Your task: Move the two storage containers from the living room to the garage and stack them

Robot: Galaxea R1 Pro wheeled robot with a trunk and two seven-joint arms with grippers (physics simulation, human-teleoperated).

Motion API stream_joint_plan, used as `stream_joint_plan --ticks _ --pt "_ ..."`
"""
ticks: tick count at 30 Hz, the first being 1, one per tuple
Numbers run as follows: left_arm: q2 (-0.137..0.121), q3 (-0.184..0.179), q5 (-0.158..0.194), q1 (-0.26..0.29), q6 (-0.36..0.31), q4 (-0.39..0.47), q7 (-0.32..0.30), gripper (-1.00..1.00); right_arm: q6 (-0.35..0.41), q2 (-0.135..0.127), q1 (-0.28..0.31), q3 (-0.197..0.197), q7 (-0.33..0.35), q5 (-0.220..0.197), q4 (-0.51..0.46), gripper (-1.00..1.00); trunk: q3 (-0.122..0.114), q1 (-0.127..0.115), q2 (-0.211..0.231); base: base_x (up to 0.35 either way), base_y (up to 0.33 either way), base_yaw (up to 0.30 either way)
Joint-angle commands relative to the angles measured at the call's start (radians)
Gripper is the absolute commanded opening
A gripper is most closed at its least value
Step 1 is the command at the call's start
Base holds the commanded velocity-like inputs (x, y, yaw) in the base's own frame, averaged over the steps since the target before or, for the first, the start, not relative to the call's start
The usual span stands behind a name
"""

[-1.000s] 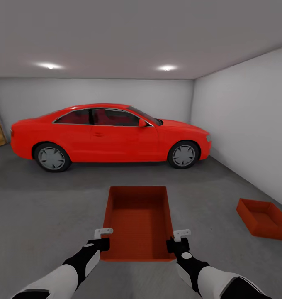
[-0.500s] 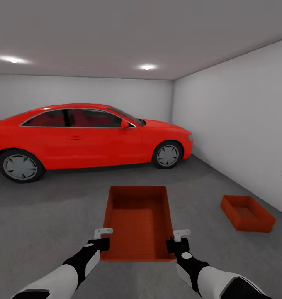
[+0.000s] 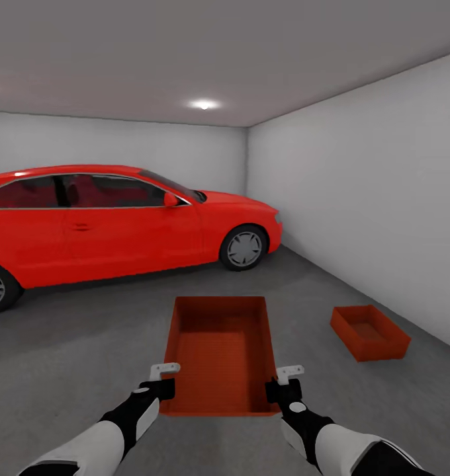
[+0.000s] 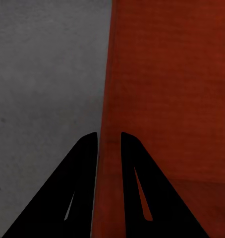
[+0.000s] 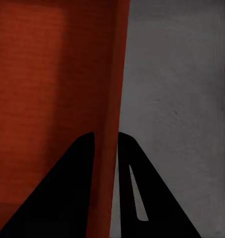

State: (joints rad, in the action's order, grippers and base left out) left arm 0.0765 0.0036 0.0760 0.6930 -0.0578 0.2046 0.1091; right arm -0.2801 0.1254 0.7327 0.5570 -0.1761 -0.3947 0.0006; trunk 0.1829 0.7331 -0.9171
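Camera swung right; we carry one storage container point(image 3: 222, 354), both fingers point(image 4: 85, 148) pinched on its side walls. Second container point(image 3: 369, 332) on floor point(image 3: 73, 357), ahead-right, nearer right gripper point(image 3: 286, 383).

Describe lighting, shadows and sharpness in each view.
Head view: one ceiling light glows softly, even light, faint shadow under the red car, slightly soft render. Left wrist view: end effector fingers are black silhouettes against the held container. Right wrist view: the same, with grainy floor.
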Motion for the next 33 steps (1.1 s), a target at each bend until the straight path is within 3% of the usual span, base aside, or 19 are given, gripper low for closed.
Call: stream_joint_plan --ticks 1,33 --pt "0.0 0.03 -0.005 0.0 0.076 0.006 0.009 -1.0 0.002 0.003 0.001 -0.026 0.006 0.006 0.001 -1.0 0.001 0.001 -0.001 0.305 0.196 -0.286" --pt "0.0 0.03 -0.005 0.0 0.076 0.006 0.009 -1.0 0.002 0.003 0.001 -0.026 0.006 0.007 0.001 -1.0 0.001 0.001 -0.001 0.306 0.182 -0.286"
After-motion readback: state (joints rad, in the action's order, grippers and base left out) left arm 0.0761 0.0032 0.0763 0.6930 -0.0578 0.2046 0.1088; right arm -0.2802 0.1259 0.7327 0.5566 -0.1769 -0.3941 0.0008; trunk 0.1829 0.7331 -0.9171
